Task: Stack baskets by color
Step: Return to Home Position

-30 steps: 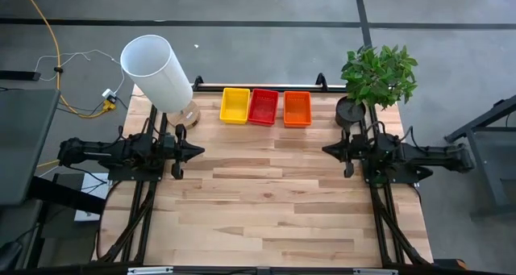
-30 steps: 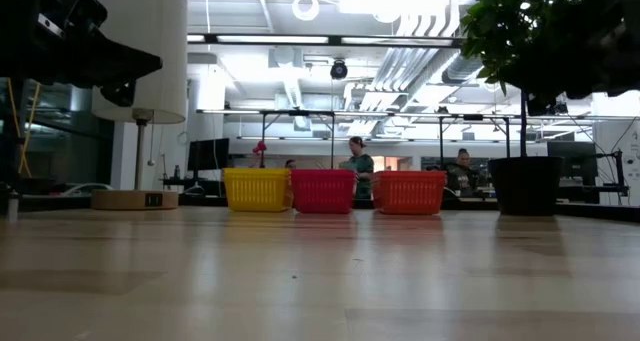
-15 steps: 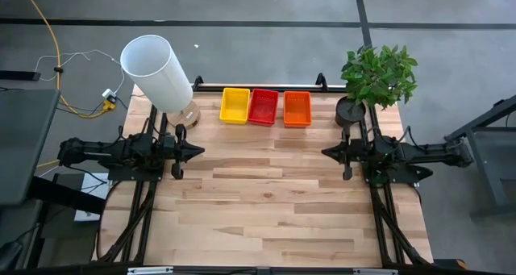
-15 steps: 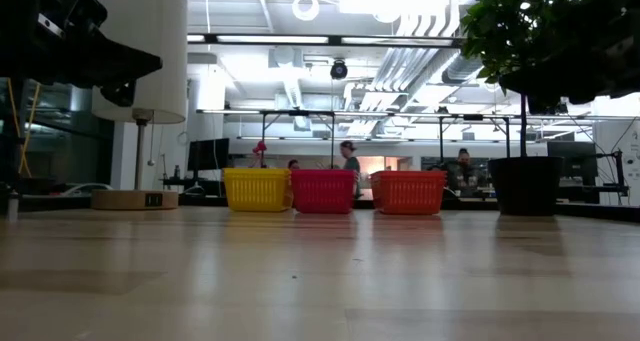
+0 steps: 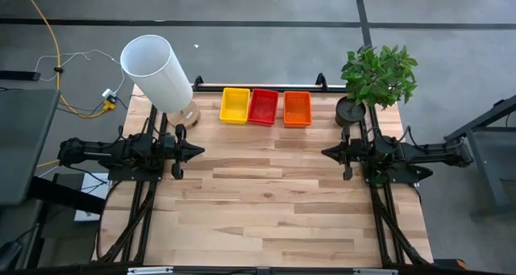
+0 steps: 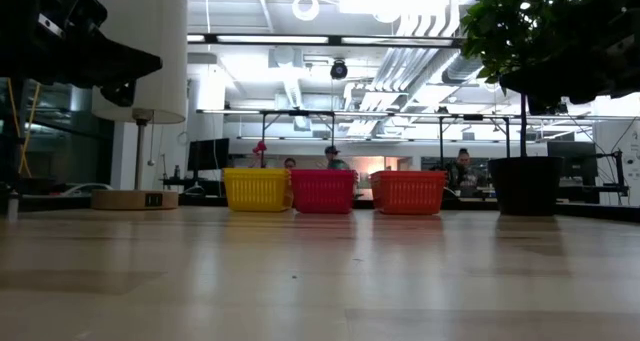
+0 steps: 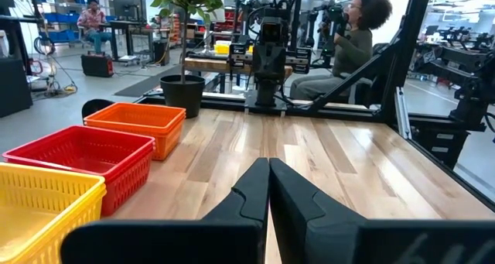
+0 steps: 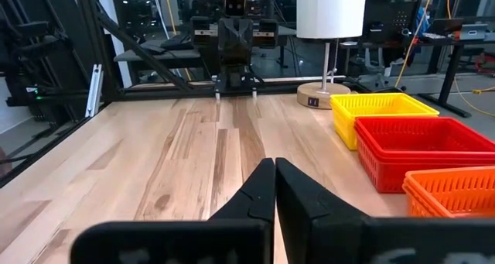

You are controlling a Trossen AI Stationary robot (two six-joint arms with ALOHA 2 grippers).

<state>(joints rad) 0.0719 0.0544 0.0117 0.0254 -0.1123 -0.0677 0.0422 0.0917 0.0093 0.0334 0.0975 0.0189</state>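
Three baskets stand side by side on their bottoms at the table's far edge: yellow (image 5: pixel 235 105), red (image 5: pixel 264 106) and orange (image 5: pixel 297 108), from left to right. The low view shows them as yellow (image 6: pixel 257 190), red (image 6: pixel 323 191) and orange (image 6: pixel 409 192). My left gripper (image 5: pixel 200 152) hovers shut at the table's left edge, pointing level toward the right. My right gripper (image 5: pixel 325 152) hovers shut at the right edge, pointing left. Both are nearer than the baskets and hold nothing. The wrist views show the fingers of the left gripper (image 7: pixel 268 162) and the right gripper (image 8: pixel 274 162) closed together.
A tall white cylinder lamp (image 5: pixel 157 69) on a round base stands at the far left corner. A potted plant (image 5: pixel 377 77) stands at the far right corner. Bare wood (image 5: pixel 266 202) spreads between the arms and toward the near edge. People show in the room behind.
My right arm has barely moved; its gripper stays shut. The baskets have not moved. A person in the room behind has walked to the left.
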